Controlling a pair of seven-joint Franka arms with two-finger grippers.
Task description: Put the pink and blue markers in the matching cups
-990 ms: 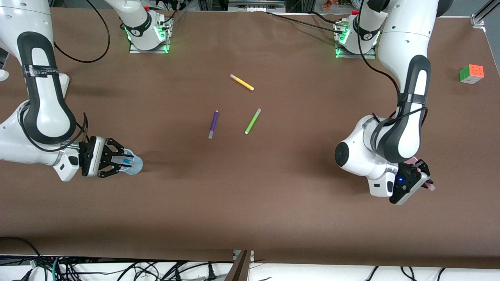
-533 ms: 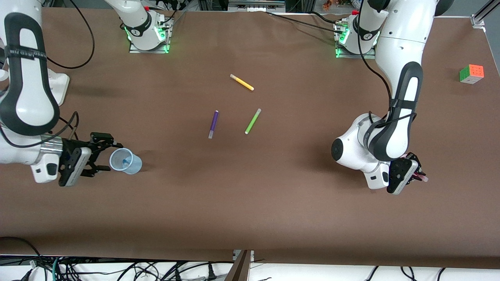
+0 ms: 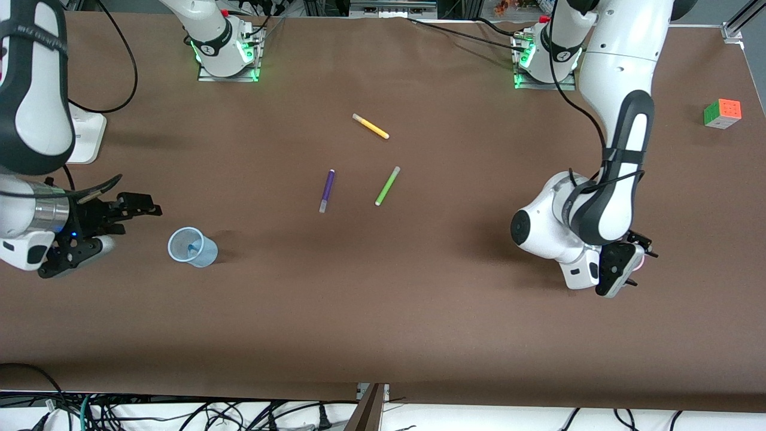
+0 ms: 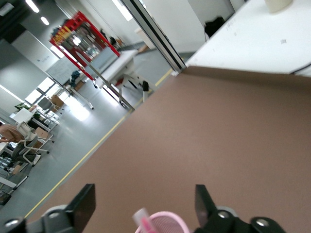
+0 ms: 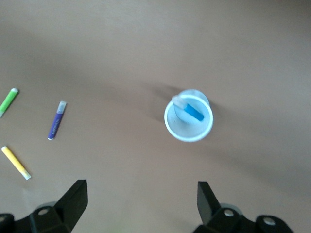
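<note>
The light blue cup stands toward the right arm's end of the table with the blue marker inside it. Both show in the right wrist view, the cup and the marker. My right gripper is open and empty beside the cup, apart from it; its own view shows the jaws spread. My left gripper is open over the light pink cup, which it mostly hides. In the left wrist view the pink cup holds the pink marker between the spread jaws.
A purple marker, a lime-green marker and a yellow marker lie mid-table. A colour cube sits near the left arm's end. A white block lies at the right arm's end.
My right gripper drew back from the blue cup, open, leaving the blue marker in it. My left gripper moved over the pink cup and let go of the pink marker, which now stands in the cup.
</note>
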